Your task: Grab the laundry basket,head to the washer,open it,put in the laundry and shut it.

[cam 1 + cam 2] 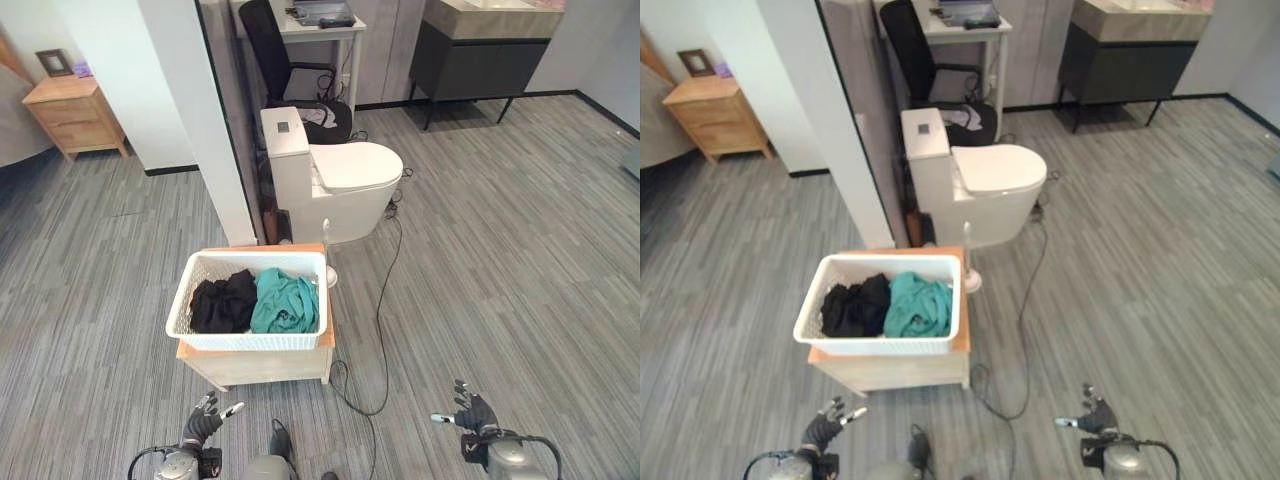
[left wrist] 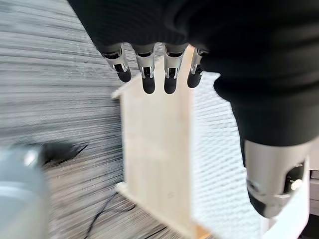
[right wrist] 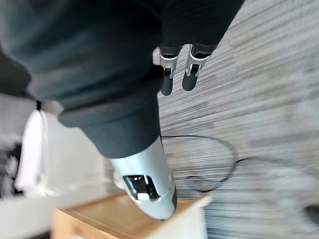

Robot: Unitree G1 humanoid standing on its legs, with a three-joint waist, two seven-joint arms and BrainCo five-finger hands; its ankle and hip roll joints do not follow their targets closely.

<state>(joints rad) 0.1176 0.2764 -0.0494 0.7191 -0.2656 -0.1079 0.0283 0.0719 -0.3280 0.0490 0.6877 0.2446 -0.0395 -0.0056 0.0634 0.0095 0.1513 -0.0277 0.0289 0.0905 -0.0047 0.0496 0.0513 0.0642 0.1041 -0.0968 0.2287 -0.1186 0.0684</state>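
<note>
A white basket sits on a low wooden stand on the grey floor, straight ahead of the robot. Inside it lie 2 clothes: a black garment on the left and a teal garment on the right, touching each other.

The left robot hand hangs low, near the stand's front left, apart from the basket. Its fingers are straight and relaxed, holding nothing; in the left wrist view they point toward the stand's pale side and the basket's mesh wall.

The right robot hand is low on the right, well apart from the basket, over bare floor. Its fingers are also straight and empty, the thumb spread out to the side.

Behind the stand is a white toilet, lid down, beside a white pillar. A black cable runs across the floor from the toilet toward the stand's right side. Farther back are a black chair, a white desk and a dark cabinet. A wooden nightstand stands at the far left.
</note>
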